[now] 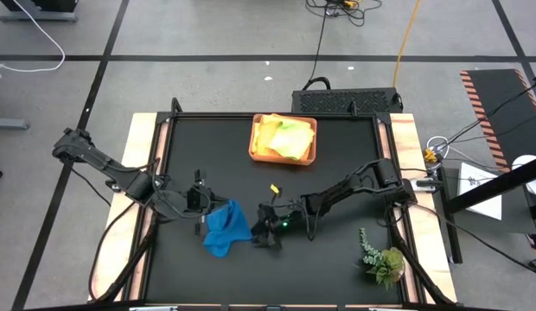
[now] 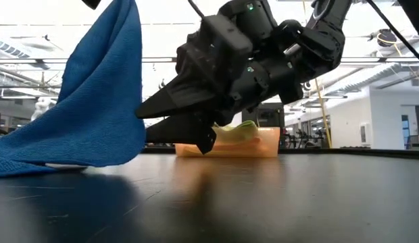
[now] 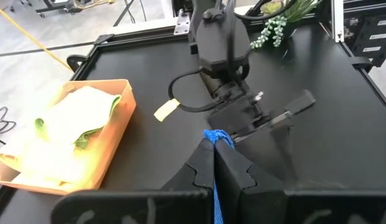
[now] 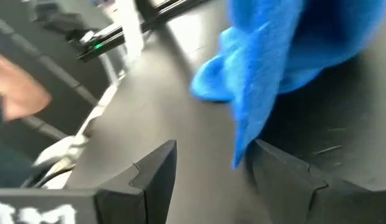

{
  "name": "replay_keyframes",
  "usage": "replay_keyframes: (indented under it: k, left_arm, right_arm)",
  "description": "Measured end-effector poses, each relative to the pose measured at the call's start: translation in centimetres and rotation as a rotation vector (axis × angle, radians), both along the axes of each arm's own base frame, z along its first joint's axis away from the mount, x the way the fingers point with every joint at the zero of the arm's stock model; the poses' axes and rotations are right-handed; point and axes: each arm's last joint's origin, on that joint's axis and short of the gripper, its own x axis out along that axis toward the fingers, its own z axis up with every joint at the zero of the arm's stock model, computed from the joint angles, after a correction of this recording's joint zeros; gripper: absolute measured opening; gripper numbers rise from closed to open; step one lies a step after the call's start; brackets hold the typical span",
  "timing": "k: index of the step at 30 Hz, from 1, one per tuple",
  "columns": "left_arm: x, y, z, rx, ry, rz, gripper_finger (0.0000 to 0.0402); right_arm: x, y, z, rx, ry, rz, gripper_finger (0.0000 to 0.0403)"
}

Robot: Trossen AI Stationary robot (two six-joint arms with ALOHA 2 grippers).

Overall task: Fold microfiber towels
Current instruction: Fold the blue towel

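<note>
the soft blue microfiber towel (image 1: 225,228) sits near the front-middle of the black table top (image 1: 337,164), one corner hoisted up by the left gripper (image 3: 215,163), whose fingers are pinched tight on that corner; the rest drapes down & trails on the mat. right gripper (image 2: 174,123) is low, just beside the hanging cloth, jaws spread wide w/ nothing between them, a loose edge dangling right by one finger in its own wrist view. imo the step in hand is getting a 2nd corner so the cloth can be stretched flat & folded. to do it well: left should keep the corner high & steady so the edge hangs straight, right should slide along that edge to the next corner, not bite mid-cloth, & close only once fabric is fully between the pads. risk: bunching or grabbing 2 layers. other towels, yellow & lime green (image 1: 283,136), lie stacked in the shallow orange-tan rectangular tray (image 1: 254,149) at the back. leafy green plant sprig (image 1: 380,257) at front right, well apart. no brand, label or readable writing anywhere i can see.
</note>
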Motion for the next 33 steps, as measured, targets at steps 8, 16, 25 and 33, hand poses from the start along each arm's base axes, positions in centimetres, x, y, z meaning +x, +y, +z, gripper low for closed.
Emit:
replay_keyframes:
  k: [8, 16, 25, 33]
  left_arm:
    - [0.0, 0.0, 0.0, 0.011, -0.003, 0.004, 0.0002]
    - [0.2, -0.1, 0.3, 0.006, -0.035, -0.001, 0.0002]
    - [0.1, -0.3, 0.8, -0.006, -0.047, -0.014, 0.0001]
    - [-0.7, -1.6, 0.4, -0.071, -0.009, -0.068, 0.0001]
  right_arm:
    - [0.0, -0.5, -0.3, -0.089, 0.012, -0.116, 0.0177]
    - [0.1, -0.5, -0.3, -0.146, -0.017, -0.087, 0.0037]
    - [-1.3, 1.3, 4.5, -0.135, -0.050, 0.054, 0.0002]
    - [-6.7, 5.0, 13.1, -0.293, -0.063, 0.070, 0.0001]
